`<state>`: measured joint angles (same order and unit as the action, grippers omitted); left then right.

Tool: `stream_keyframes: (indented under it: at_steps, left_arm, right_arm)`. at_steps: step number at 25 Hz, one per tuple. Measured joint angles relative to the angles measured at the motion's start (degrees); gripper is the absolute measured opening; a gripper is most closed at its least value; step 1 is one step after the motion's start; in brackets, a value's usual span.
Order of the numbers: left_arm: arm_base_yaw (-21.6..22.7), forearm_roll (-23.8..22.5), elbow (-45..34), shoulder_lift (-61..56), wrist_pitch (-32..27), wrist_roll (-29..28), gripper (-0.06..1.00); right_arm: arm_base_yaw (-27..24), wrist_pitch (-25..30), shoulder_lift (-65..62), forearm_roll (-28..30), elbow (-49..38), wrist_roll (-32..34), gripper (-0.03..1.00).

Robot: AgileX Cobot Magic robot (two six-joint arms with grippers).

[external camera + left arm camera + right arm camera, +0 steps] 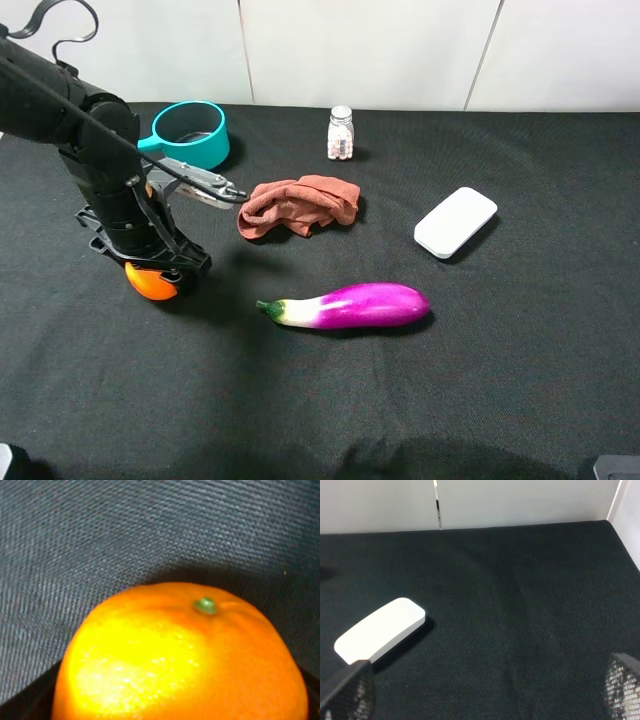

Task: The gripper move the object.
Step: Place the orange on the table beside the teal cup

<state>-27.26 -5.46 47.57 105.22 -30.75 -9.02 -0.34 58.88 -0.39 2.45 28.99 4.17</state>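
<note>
Left arm: the black left claw (152,274) is lowered over the round, glossy orange fruit (150,284), which sits on the black fabric tabletop (500,380). This is well to the left of the long purple eggplant with a white neck and green stem (350,306), at about the same depth. The claw's body covers the top of the fruit, and only the fruit's lower part shows beneath it. In the left wrist view the fruit (180,655) fills the lower frame with its green stem button facing up. Dark claw parts show at both lower corners, close against its sides. Whether the jaws actually press on the fruit cannot be determined.

Right arm: the right claw (485,695) is spread wide and holds nothing. Its mesh-patterned fingertips (345,690) stand at opposite edges of the wrist view, with bare tabletop between them.

Other items, placed from the eggplant:
- A crumpled rust-red cloth (300,205) lies just behind it.
- A small clear bottle with a silver cap and pale contents (341,133) stands further behind.
- A teal round pot (192,133) sits far behind and to the left.
- A flat white rounded case (456,221) (380,630) lies behind and to the right, well apart.
</note>
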Motion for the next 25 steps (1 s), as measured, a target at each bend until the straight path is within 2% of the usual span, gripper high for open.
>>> stream_keyframes:
  at_steps: [6, 25]
  left_arm:
    - [0.0, -0.1, 1.6, -3.3, -2.2, -3.0, 0.76]
    - [0.0, -0.3, 9.0, -12.9, -14.5, -3.4, 0.76]
  right_arm:
    - [0.0, 0.0, 0.0, 0.0, 0.0, 0.0, 0.69]
    - [0.0, 0.0, 0.0, 0.0, -0.1, 0.0, 0.69]
